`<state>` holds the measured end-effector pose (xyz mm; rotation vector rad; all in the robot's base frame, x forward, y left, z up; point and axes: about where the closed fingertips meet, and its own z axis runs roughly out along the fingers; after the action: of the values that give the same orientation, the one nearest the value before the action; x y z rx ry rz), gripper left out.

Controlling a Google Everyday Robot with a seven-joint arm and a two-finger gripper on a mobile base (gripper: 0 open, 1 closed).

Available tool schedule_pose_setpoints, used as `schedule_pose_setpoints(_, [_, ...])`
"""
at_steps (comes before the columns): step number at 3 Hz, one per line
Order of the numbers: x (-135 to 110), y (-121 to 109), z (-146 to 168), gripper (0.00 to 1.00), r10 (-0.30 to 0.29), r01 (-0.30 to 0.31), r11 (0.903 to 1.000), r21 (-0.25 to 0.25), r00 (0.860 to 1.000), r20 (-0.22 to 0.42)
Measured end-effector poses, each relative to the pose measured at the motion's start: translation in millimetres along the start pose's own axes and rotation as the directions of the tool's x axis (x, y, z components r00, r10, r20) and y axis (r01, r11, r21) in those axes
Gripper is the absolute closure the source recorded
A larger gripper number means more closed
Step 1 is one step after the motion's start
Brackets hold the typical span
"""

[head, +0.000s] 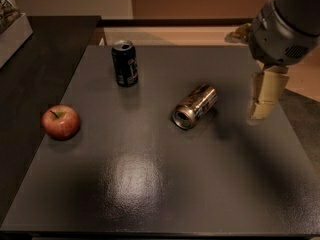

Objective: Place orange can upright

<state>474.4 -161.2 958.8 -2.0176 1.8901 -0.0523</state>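
Observation:
The orange can (pixel 195 106), bronze with dark markings, lies on its side near the middle of the dark table (pixel 150 184), its silver end facing front-left. My gripper (pixel 262 106) hangs at the right side of the table, with tan fingers (pixel 265 96) pointing down. It is to the right of the can and apart from it, and holds nothing.
A dark blue can (pixel 125 63) stands upright at the back left of the table. A red apple (pixel 60 122) lies at the left. A darker counter (pixel 35 59) adjoins the table's left edge. The table's right edge is just beyond my gripper.

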Motion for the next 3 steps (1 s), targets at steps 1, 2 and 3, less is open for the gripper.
schedule_pose_setpoints(1, [-18.7,-15.1,20.6,0.00,-0.147,0.147,0.9891,0.003,0.989,0.005])
schedule_pose_setpoints(2, [-34.2,-20.5,45.9,0.00,-0.266,0.266,0.9635,-0.029,0.964,0.018])
schedule_pose_setpoints(3, [-49.4,-20.7,70.5,0.00,-0.396,0.398,0.9141,-0.080,0.918,0.030])
